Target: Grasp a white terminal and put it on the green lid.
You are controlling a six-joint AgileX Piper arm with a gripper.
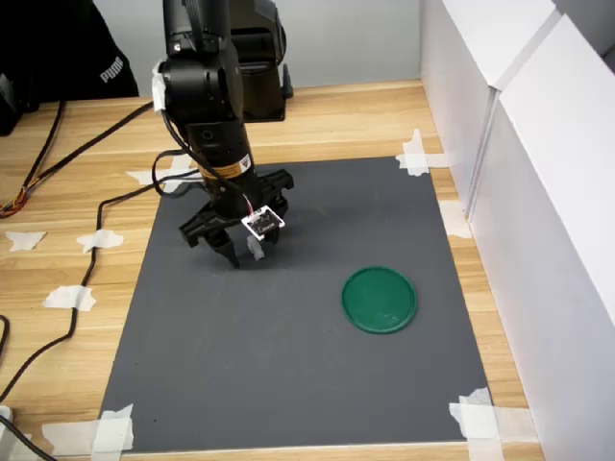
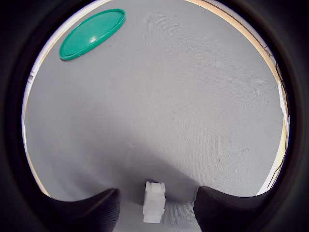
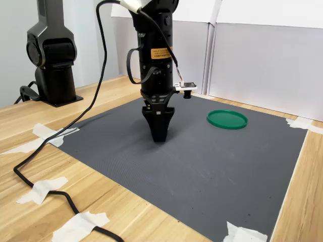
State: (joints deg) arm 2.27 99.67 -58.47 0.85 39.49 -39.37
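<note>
**Gripper straddles the white terminal, jaws not yet closed**

In the wrist view the white terminal stands on the grey mat between the two dark fingers, with a gap showing on either side of it. The gripper is therefore spread apart and holds nothing; its tips sit low, at or just above the mat.

To do this step well, the jaws should close evenly on the terminal's flat sides, low enough to catch the body rather than the stepped top. The block looks small and light, so an off-centre squeeze could tip or flick it away. A straight lift should follow before any sideways travel.

The green lid lies flat on the mat, well apart from the terminal, with bare mat between them and nothing blocking the way. Relative to the lid, the white wall panels stand just beyond the mat edge. Tape pieces and a black cable lie on the wooden table, far from the lid.
</note>
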